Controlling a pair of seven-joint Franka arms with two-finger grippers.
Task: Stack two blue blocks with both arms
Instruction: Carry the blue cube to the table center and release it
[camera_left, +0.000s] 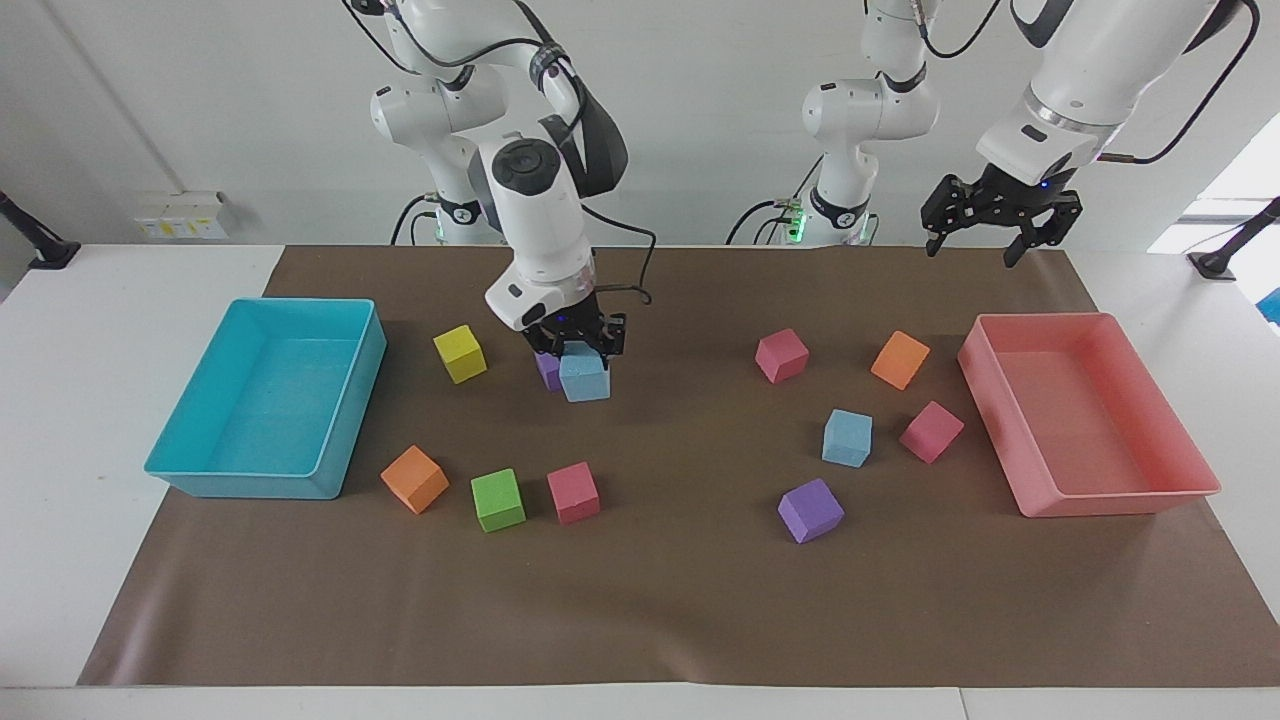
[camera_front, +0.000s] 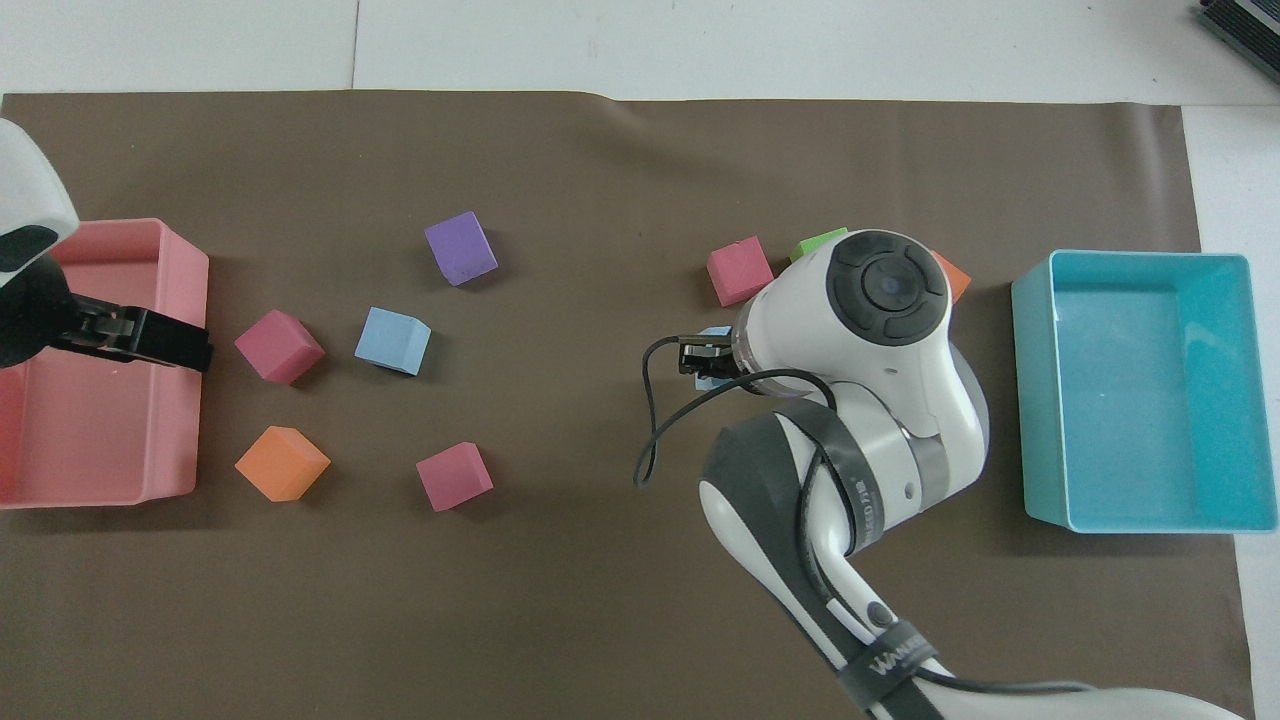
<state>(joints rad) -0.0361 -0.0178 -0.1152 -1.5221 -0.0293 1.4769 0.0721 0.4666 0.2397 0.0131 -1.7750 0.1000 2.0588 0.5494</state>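
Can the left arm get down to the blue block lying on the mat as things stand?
Probably yes: the left gripper hangs open and empty, the blue block lies uncovered, apart from its neighbours.
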